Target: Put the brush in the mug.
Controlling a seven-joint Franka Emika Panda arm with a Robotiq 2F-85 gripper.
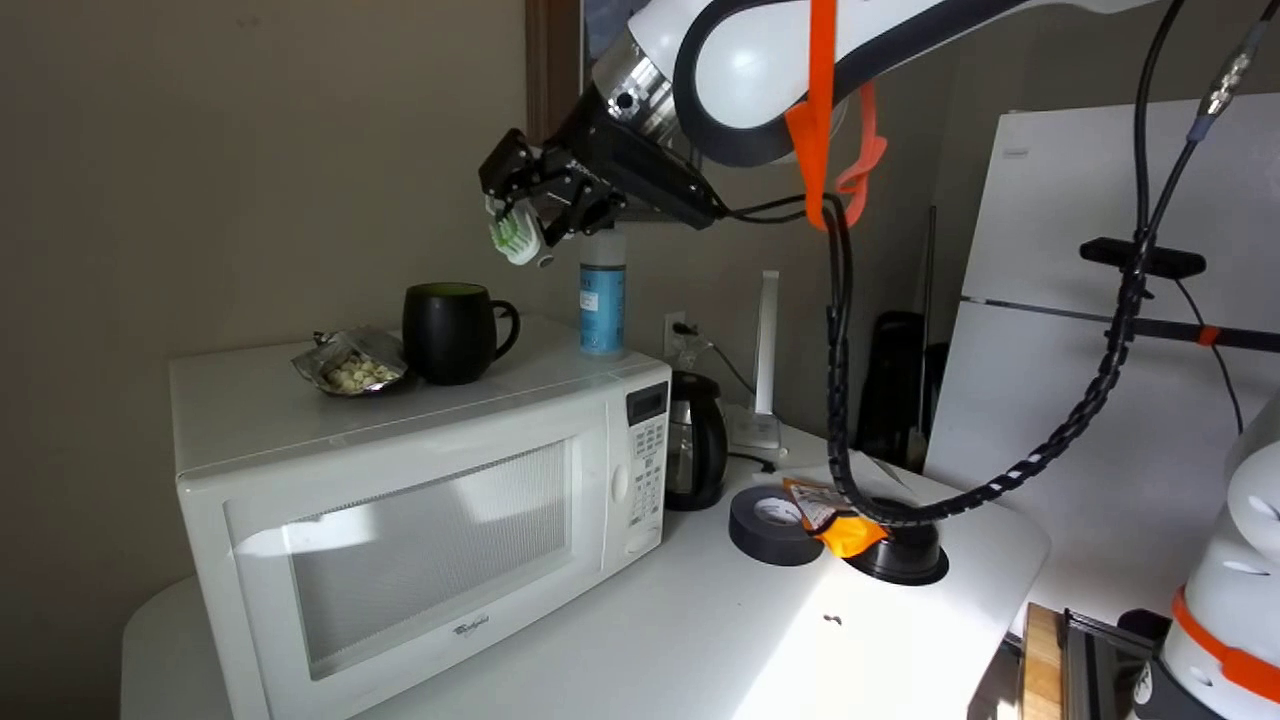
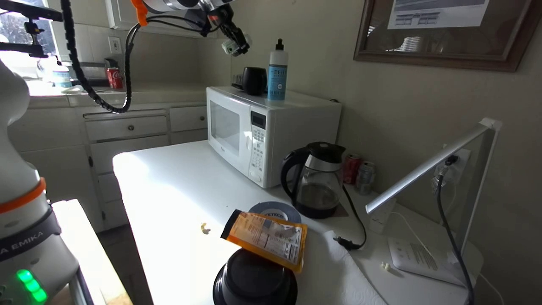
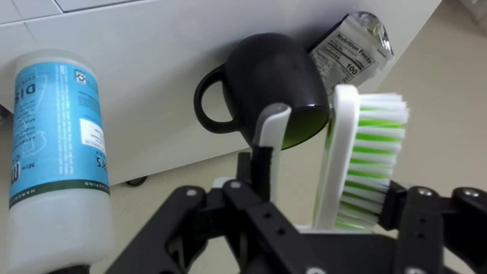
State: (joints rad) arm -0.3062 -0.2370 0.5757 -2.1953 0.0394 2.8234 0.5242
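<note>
The brush [image 1: 515, 236] has a white body and green-and-white bristles. My gripper [image 1: 540, 195] is shut on it, high above the microwave top. In the wrist view, one finger presses a white strip of the brush [image 3: 344, 152] and the other presses its bristles. The black mug [image 1: 447, 335] stands upright on the microwave, its green inside showing at the rim. It also shows in an exterior view [image 2: 254, 81] and in the wrist view [image 3: 274, 76]. The brush is above the mug and off toward its handle side, apart from it. The mug's bottom inside is hidden.
A blue bottle [image 1: 602, 305] stands on the microwave [image 1: 430, 610] near the mug's handle. An open foil snack bag [image 1: 355, 362] lies against the mug's other side. The wall rises behind. A kettle [image 2: 319, 186], tape roll [image 1: 775, 525] and orange packet [image 2: 271, 237] are on the table.
</note>
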